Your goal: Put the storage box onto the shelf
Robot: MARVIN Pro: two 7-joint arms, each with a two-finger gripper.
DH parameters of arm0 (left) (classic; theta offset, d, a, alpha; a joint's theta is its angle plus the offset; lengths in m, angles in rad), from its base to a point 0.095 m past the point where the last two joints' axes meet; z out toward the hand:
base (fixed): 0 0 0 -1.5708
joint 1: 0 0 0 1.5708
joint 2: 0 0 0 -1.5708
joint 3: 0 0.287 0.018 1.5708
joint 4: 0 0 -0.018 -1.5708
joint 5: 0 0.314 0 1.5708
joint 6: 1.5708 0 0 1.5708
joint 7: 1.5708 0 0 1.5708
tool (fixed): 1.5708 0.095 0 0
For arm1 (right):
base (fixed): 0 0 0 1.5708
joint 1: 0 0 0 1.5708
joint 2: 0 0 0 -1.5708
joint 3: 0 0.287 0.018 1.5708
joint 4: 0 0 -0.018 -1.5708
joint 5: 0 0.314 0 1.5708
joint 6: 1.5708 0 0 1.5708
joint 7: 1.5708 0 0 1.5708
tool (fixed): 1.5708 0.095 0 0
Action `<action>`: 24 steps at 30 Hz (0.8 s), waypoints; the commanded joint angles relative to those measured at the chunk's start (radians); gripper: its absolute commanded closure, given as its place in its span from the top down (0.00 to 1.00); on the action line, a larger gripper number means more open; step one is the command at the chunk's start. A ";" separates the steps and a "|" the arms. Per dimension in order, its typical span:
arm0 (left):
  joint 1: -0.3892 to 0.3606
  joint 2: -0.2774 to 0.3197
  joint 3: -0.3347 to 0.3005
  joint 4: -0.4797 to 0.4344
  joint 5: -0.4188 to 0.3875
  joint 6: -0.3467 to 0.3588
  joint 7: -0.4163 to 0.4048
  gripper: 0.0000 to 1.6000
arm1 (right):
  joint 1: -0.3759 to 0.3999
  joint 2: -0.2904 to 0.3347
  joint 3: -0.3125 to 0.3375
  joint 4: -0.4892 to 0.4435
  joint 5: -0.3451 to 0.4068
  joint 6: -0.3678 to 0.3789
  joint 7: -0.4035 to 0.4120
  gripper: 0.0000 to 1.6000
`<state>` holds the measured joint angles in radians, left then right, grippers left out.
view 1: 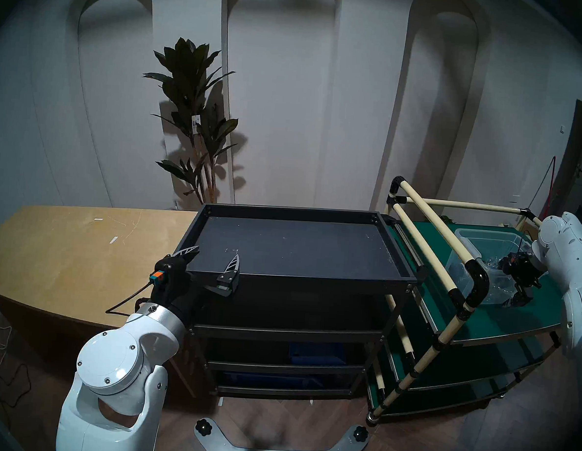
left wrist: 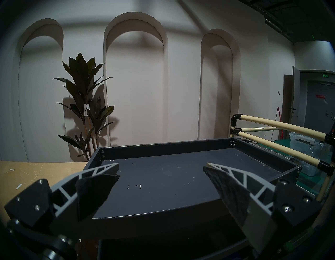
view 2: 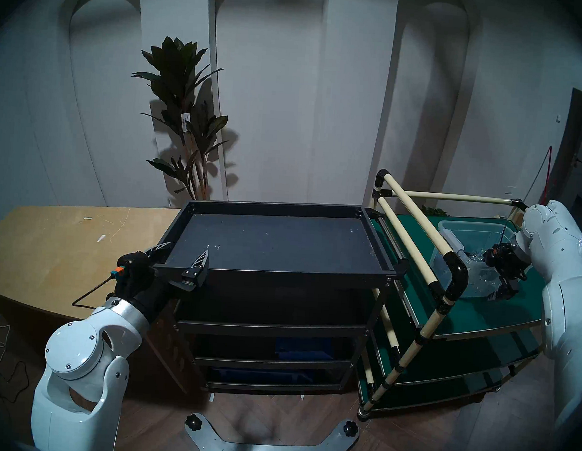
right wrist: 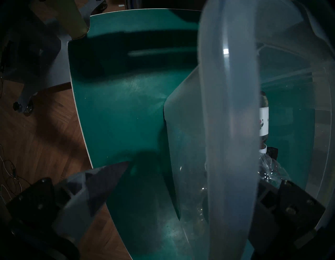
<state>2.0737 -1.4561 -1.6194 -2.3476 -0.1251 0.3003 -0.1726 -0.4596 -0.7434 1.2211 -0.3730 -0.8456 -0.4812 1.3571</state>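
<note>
The clear storage box (view 1: 482, 242) stands on the green cart, to the right of the shelf; it also shows in the head right view (view 2: 466, 234) and the left wrist view (left wrist: 304, 152). My right gripper (view 1: 506, 298) is open and straddles the box's near rim (right wrist: 232, 109). One finger (right wrist: 94, 190) is outside, apart from the wall; the other is inside, mostly hidden. The black shelf (view 1: 298, 247) has a bare top tray. My left gripper (view 1: 211, 259) is open and empty at the tray's front left corner (left wrist: 101, 208).
The cart's green top (view 1: 501, 318) has cream pipe rails (view 1: 429, 228) between box and shelf. A small bottle (right wrist: 263, 116) and crinkled plastic (right wrist: 268, 172) lie in the box. A tan table (view 1: 60, 250) is left. Blue bins (view 1: 315, 354) sit on lower tiers.
</note>
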 commanded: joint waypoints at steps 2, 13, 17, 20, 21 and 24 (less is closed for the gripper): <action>-0.004 0.001 0.000 -0.021 0.000 -0.004 -0.001 1.00 | 0.083 -0.012 -0.008 0.044 -0.013 -0.013 0.007 1.00; -0.004 0.001 0.000 -0.021 0.000 -0.004 -0.001 1.00 | 0.148 -0.027 -0.018 0.107 -0.028 -0.022 0.007 0.00; -0.004 0.001 0.000 -0.021 0.000 -0.004 -0.001 1.00 | 0.171 -0.032 -0.020 0.123 -0.035 -0.024 0.013 0.00; -0.004 0.001 0.000 -0.021 0.000 -0.004 -0.001 1.00 | 0.185 -0.037 -0.021 0.137 -0.040 -0.022 0.013 0.00; -0.004 0.001 0.000 -0.021 0.000 -0.004 -0.001 1.00 | 0.190 -0.039 -0.020 0.142 -0.041 -0.020 0.012 0.00; -0.005 0.001 0.000 -0.020 0.000 -0.004 -0.001 1.00 | 0.211 -0.045 -0.014 0.157 -0.044 0.000 -0.001 0.00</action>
<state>2.0737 -1.4560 -1.6194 -2.3480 -0.1251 0.3003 -0.1726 -0.3273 -0.7855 1.1962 -0.2121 -0.8972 -0.5073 1.3316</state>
